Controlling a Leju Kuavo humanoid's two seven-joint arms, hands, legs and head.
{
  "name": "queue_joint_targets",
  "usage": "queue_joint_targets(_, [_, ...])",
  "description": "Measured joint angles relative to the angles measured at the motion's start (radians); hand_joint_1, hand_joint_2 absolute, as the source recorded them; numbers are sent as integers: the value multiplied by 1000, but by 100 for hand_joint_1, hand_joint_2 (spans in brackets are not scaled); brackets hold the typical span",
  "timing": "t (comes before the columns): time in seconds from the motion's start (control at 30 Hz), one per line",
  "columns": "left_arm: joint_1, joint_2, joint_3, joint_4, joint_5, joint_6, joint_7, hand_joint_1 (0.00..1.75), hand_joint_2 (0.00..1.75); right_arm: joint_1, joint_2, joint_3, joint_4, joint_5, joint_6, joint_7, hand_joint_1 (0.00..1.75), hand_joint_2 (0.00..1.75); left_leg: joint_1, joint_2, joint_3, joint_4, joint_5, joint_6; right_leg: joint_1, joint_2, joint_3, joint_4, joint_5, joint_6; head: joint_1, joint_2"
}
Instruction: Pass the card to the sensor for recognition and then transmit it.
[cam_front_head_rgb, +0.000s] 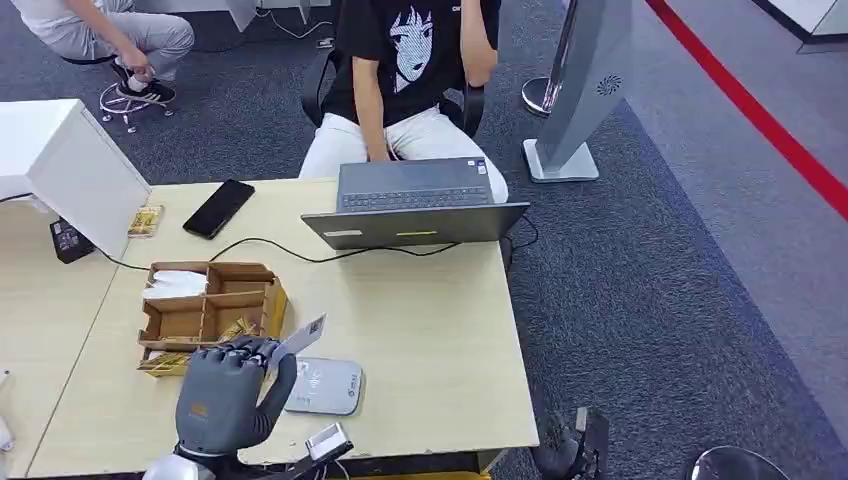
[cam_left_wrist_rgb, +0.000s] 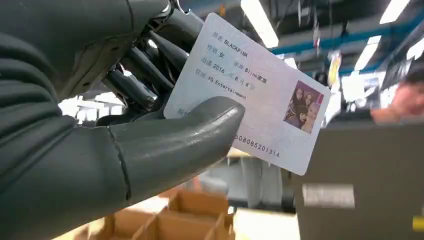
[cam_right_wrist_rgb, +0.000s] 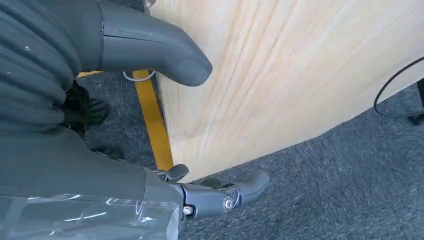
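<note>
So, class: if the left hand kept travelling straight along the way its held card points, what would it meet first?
Probably the open laptop: the left hand holds the card angled up over the card reader towards it. Depth is unclear, so the path may pass above the bare table.

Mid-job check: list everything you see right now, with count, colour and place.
card: one, white with a photo, held above the table's near left part
sensor: one, grey pad, on the table beside the left hand
cardboard organiser: one, brown, left part of the table
laptop: one, grey, far edge of the table
phone: one, black, far left of the table
table: one, light wood
seated person: one, black shirt, behind the laptop
left hand: grey, pinching the card
right hand: grey, holding nothing, by the table edge above the carpet
</note>
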Motion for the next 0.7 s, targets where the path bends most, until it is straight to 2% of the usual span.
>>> queue_joint_targets(0.27, [11, 0, -5, 69, 13, 6, 6, 175, 175, 0, 0, -8, -2, 0, 0, 0, 0, 175, -1, -4, -1, 0, 0, 0, 0, -3, 0, 0, -1, 1, 0, 0])
queue_joint_targets(0.47, [23, 0, -4, 139, 45, 10, 69, 175, 175, 1, 0, -9, -2, 6, -3, 0, 0, 175, -1, -4, -1, 0, 0, 0, 0, -4, 0, 0, -1, 2, 0, 0])
queue_joint_targets(0.7, [30, -2, 25, 202, 47, 18, 92, 175, 175, 1, 0, -9, -2, 7, -3, 0, 0, 175, -1, -5, -1, 0, 0, 0, 0, -5, 0, 0, -1, 2, 0, 0])
